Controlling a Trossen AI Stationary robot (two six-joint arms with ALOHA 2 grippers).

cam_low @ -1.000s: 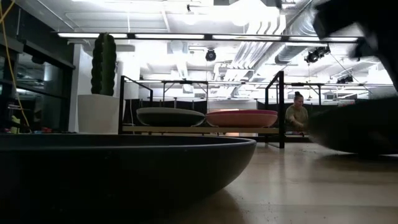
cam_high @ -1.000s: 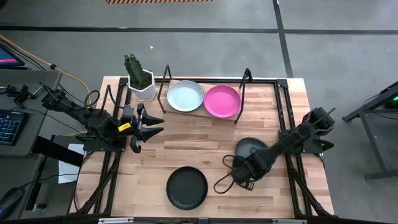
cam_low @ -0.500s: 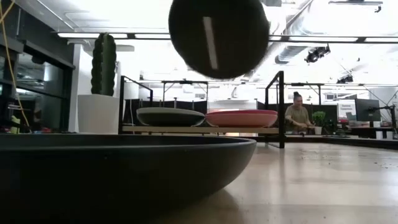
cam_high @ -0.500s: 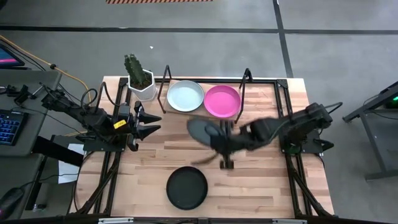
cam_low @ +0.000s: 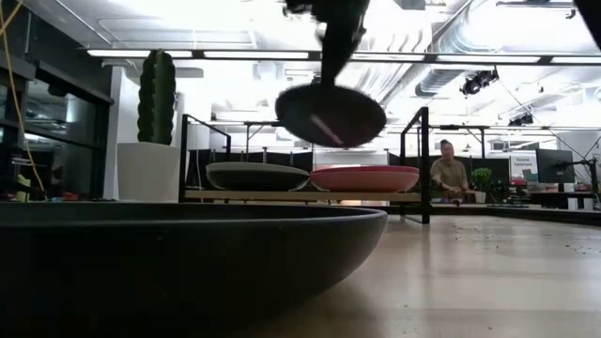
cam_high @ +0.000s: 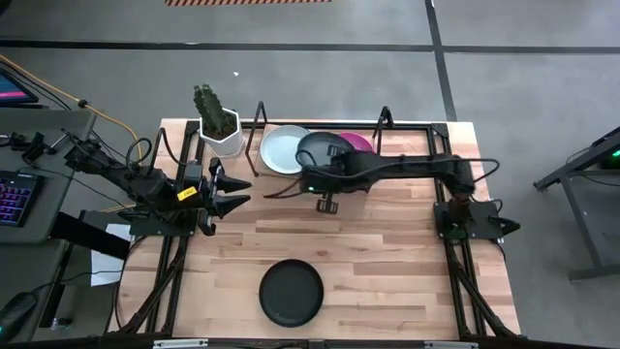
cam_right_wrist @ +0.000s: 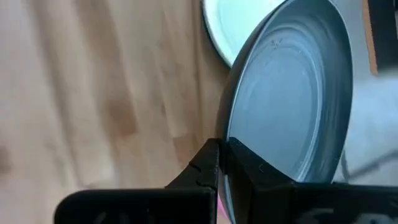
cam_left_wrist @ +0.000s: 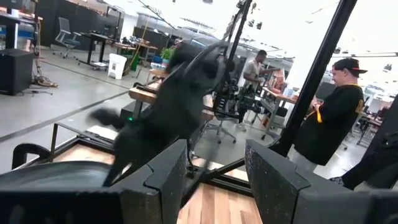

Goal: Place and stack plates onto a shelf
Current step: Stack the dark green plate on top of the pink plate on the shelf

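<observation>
High view: right gripper (cam_high: 312,177) is stretched toward the far edge, fingers clamped on the rim of the grey plate (cam_high: 321,151), which hangs over the shelf (cam_high: 320,173) between the white plate (cam_high: 283,148) and magenta plate (cam_high: 359,142). Black plate (cam_high: 291,293) lies near the near edge. Left gripper (cam_high: 235,193) waits by the left edge, fingers spread, holding nothing, near the cactus (cam_high: 215,118).

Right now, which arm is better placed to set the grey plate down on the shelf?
The right: its gripper already holds the dark grey plate in the air over the shelf. The left gripper waits, open, beside the cactus pot.
</observation>
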